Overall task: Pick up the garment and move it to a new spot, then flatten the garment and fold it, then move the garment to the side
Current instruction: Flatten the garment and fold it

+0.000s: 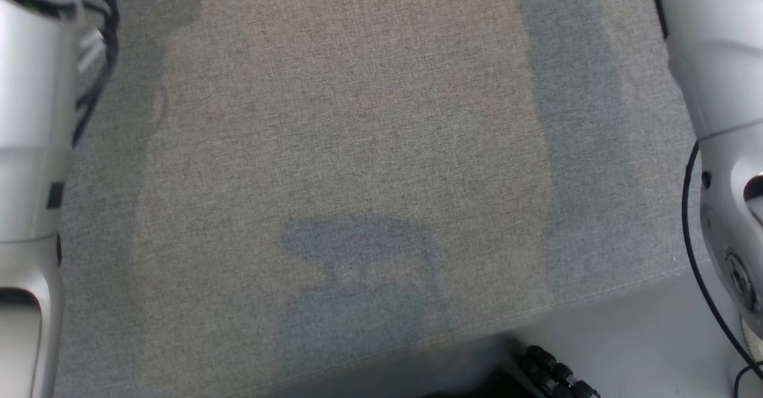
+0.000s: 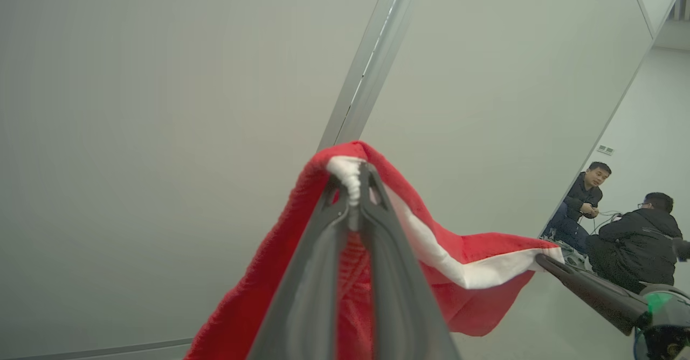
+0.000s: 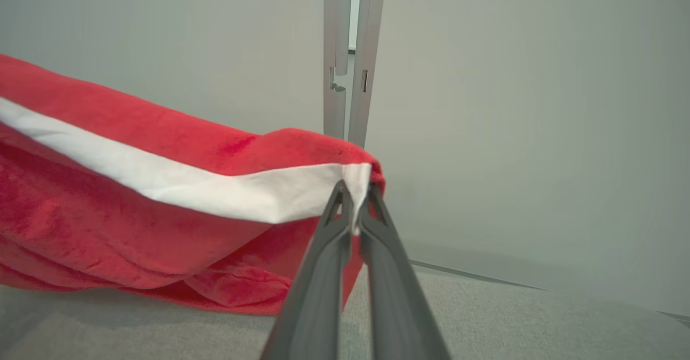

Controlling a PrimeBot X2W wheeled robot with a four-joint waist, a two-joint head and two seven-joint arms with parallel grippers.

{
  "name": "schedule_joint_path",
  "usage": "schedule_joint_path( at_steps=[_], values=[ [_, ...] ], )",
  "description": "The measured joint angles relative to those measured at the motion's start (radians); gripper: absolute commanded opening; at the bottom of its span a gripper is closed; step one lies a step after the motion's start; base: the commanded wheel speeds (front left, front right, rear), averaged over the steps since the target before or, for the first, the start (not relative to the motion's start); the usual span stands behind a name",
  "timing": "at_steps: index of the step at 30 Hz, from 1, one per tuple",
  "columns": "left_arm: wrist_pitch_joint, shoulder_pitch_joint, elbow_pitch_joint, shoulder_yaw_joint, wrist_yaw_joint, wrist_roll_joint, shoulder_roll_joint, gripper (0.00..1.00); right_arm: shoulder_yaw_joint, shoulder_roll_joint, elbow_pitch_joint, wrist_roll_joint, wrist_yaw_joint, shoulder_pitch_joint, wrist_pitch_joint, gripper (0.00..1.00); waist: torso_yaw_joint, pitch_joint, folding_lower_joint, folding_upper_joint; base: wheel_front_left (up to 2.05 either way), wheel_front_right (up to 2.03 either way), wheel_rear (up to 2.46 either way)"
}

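The garment [image 2: 463, 257] is red fleece with a white band along one edge. In the left wrist view my left gripper [image 2: 356, 187] is shut on the white edge at one corner, and the cloth drapes down around its fingers. The same view shows my right gripper [image 2: 544, 260] pinching the far corner. In the right wrist view my right gripper [image 3: 354, 201] is shut on the white band of the garment [image 3: 135, 209], which hangs to the left with its lower folds close to the grey surface [image 3: 485, 322]. In the head view the garment is out of sight.
The head view looks down on a grey fabric-covered surface [image 1: 357, 148] with its front edge [image 1: 596, 297] at the lower right, between my two pale forearms [image 1: 30, 148]. Black cables [image 1: 554, 374] lie by the floor. Two people [image 2: 636, 241] sit far off by a pale wall.
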Motion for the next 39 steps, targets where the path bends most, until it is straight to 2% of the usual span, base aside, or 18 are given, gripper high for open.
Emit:
schedule_joint_path(
  at_steps=[3, 6, 8, 11, 19, 27, 39],
  values=[
    [-0.029, 0.096, -0.014, -0.049, 0.0, -0.031, 0.014, 0.0, 0.083, -0.03, -0.005, 0.049, 0.0, 0.072, 0.037, 0.0, 0.006, -0.011, 0.0, 0.0, 0.0, 0.0, 0.0],
    [-0.043, 0.171, -0.051, -0.114, 0.0, -0.032, 0.055, 0.0, 0.155, -0.076, -0.053, 0.125, 0.0, 0.12, 0.076, 0.0, 0.014, -0.037, -0.0001, 0.0, 0.0, 0.0, 0.0],
    [-0.051, 0.231, -0.056, -0.116, 0.0, -0.059, 0.069, 0.0, 0.196, -0.098, -0.089, 0.178, 0.0, 0.174, 0.099, 0.0, 0.021, -0.058, -0.0001, 0.0, 0.0, 0.0, 0.0],
    [-0.059, 0.311, -0.054, -0.16, 0.0, -0.012, 0.111, 0.0, 0.247, -0.145, -0.139, 0.247, 0.0, 0.265, 0.128, 0.0, 0.031, -0.096, -0.0001, 0.0, 0.0, 0.0, 0.0],
    [-0.066, 0.51, -0.024, -0.297, 0.01, 0.095, 0.117, 0.0, 0.374, -0.262, -0.29, 0.377, 0.0, 0.513, 0.235, 0.0, 0.057, -0.226, -0.0002, 0.0, 0.0, 0.0, 0.0],
    [-0.059, 0.68, -0.012, -0.363, 0.051, 0.113, 0.103, 0.0, 0.384, -0.345, -0.425, 0.436, 0.0, 0.696, 0.349, 0.0, 0.075, -0.368, -0.0003, 0.0, 0.0, 0.0, 0.0],
    [-0.066, 0.894, -0.081, -0.382, 0.108, 0.081, 0.118, 0.0, 0.273, -0.425, -0.627, 0.46, 0.0, 0.976, 0.542, 0.0, 0.098, -0.545, -0.0003, 0.0, 0.0, 0.0, 0.0]
  ],
)
